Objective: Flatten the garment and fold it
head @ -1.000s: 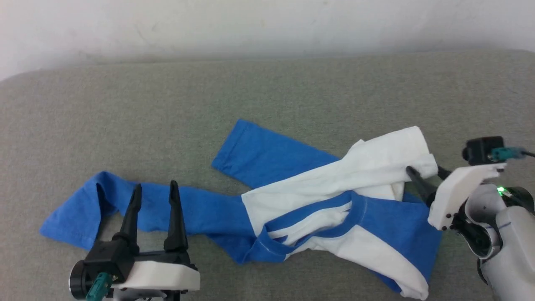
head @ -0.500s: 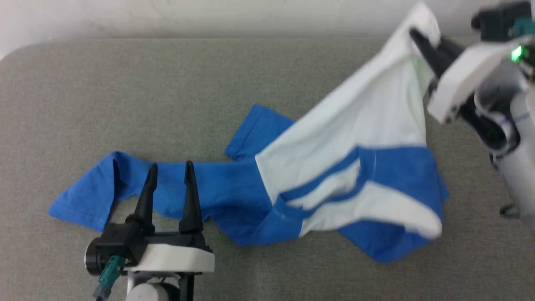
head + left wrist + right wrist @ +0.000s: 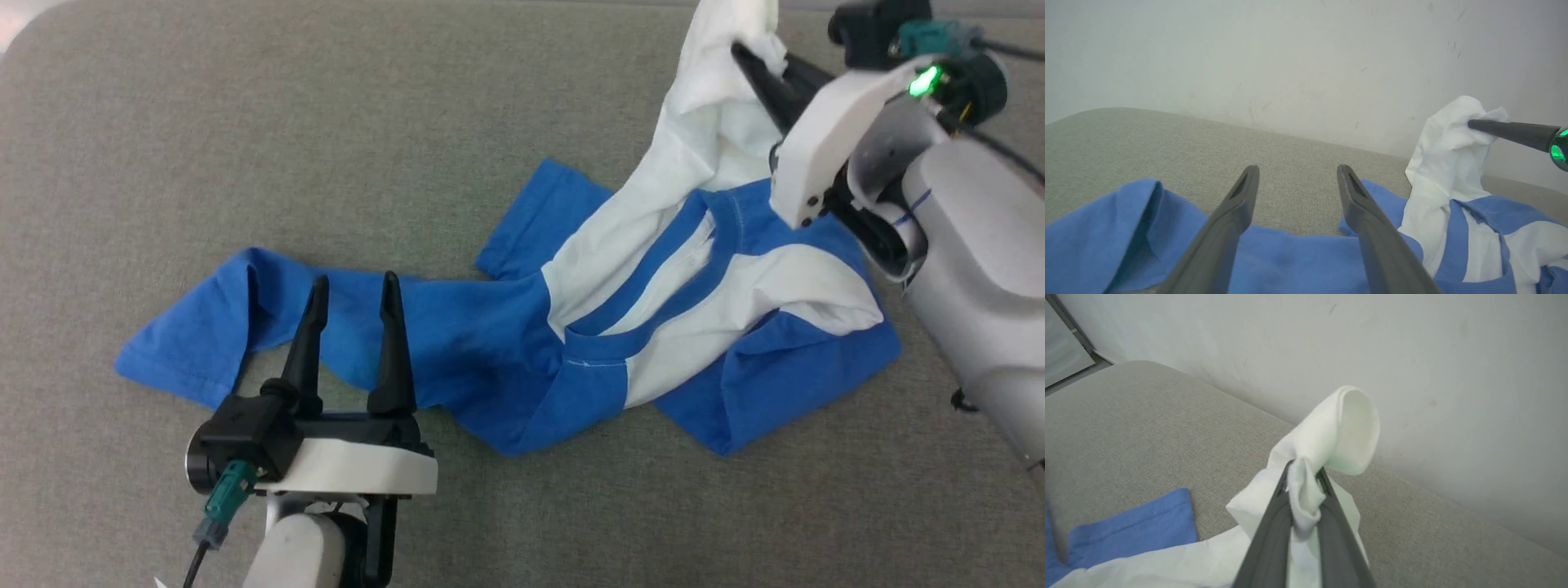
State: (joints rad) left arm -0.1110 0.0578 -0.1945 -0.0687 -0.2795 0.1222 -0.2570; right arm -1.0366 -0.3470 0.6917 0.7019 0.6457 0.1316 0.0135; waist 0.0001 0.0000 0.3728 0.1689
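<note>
My right jaws are pinched tight on a bunched white edge of the garment (image 3: 531,327), holding that part up off the grey padded surface (image 3: 245,122) at the far right. The rest lies crumpled there, 1 blue sleeve (image 3: 204,343) stretched out to the left. My left jaws stand wide above that sleeve, gripping nothing.

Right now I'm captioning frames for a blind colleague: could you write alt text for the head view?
The right gripper, shut on a white edge of the garment, holds it up off a grey fabric surface at upper right. The rest lies crumpled, one blue sleeve running left under the open left gripper.
</note>
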